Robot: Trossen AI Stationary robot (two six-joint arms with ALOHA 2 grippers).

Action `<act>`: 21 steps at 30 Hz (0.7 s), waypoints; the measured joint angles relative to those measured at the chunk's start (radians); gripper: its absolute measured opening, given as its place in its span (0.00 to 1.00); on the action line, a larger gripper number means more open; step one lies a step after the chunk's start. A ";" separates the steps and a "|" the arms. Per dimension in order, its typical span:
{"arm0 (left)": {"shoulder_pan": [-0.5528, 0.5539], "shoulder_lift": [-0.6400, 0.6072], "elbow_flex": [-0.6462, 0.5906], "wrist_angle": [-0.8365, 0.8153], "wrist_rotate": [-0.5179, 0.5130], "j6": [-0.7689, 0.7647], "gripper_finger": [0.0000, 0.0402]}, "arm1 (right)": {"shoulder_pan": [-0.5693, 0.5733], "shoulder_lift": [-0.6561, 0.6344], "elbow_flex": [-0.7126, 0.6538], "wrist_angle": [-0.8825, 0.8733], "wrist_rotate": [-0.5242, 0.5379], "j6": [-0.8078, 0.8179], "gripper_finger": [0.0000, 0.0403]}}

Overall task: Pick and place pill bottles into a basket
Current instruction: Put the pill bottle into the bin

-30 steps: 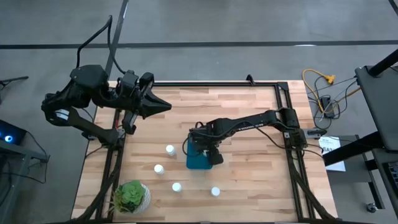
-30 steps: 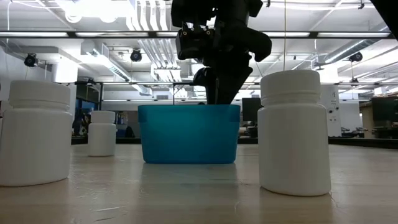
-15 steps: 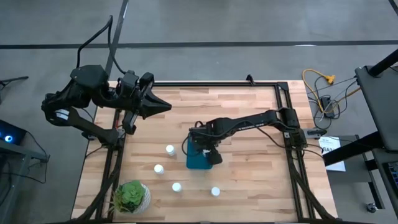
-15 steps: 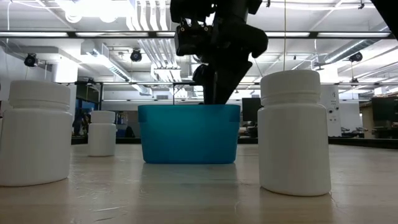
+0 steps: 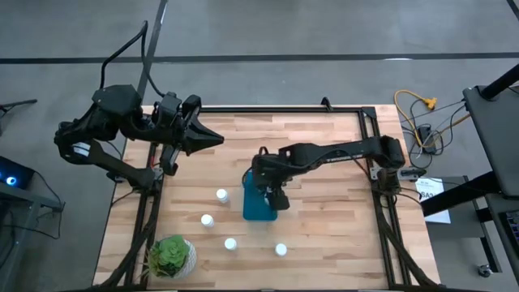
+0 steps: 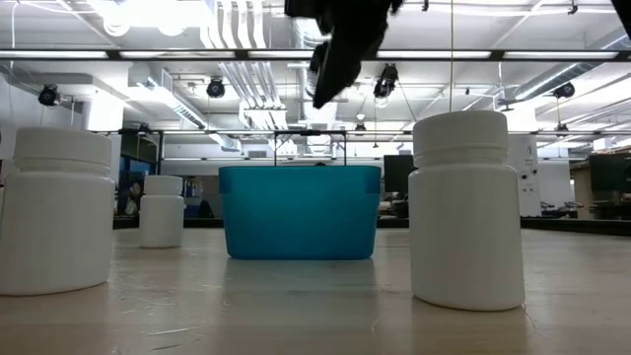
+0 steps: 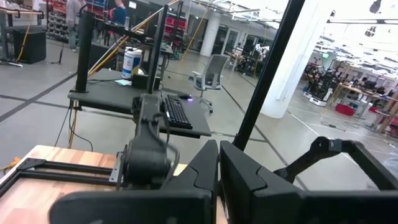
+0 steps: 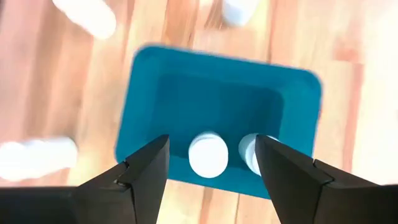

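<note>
The teal basket (image 5: 258, 206) stands mid-table; it also shows in the low view (image 6: 300, 212). The right wrist view shows two white pill bottles (image 8: 208, 154) (image 8: 250, 153) standing upright on the basket's floor. My right gripper (image 8: 211, 143) hangs open and empty above the basket, fingers pointing down; it also shows in the high view (image 5: 272, 191). Several more bottles stand on the table to the basket's left and near side (image 5: 221, 195) (image 5: 207, 220) (image 5: 230, 243) (image 5: 280, 250). My left gripper (image 5: 212, 139) waits shut at the far left, clear of everything.
A round white pot with a green plant (image 5: 172, 255) stands at the near left corner. In the low view, bottles (image 6: 57, 210) (image 6: 467, 210) stand close to the camera on either side of the basket, and one (image 6: 162, 210) stands farther back.
My right gripper has gone up out of the basket and now hangs well above its rim. The basket and the bottles on the table have stayed where they were.
</note>
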 joint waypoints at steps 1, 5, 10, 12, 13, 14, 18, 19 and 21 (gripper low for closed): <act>0.000 0.000 0.000 -0.001 0.000 0.000 0.00 | 0.000 -0.014 0.000 0.002 0.000 0.026 0.57; 0.000 -0.006 0.000 -0.021 0.000 0.000 0.00 | -0.001 -0.074 0.000 0.027 0.001 0.112 0.57; 0.000 -0.016 0.000 -0.035 0.004 0.000 0.00 | 0.011 -0.124 0.000 0.069 0.000 0.200 0.56; 0.000 -0.018 0.000 -0.041 0.004 0.000 0.00 | 0.017 -0.137 0.000 0.081 0.000 0.207 0.56; 0.000 -0.018 0.000 -0.041 0.004 0.000 0.00 | 0.020 -0.143 0.000 0.090 0.000 0.210 0.56; 0.000 -0.018 0.000 -0.039 0.003 0.000 0.00 | 0.024 -0.148 0.000 0.098 0.000 0.213 0.56; 0.000 -0.017 0.000 -0.039 0.004 -0.002 0.00 | 0.052 -0.155 0.001 0.120 -0.005 0.234 0.56; 0.000 -0.015 0.000 -0.039 0.004 -0.002 0.00 | 0.062 -0.156 0.001 0.126 -0.006 0.236 0.56; 0.000 -0.009 0.000 -0.036 0.004 -0.002 0.00 | 0.081 -0.157 0.001 0.128 -0.007 0.235 0.56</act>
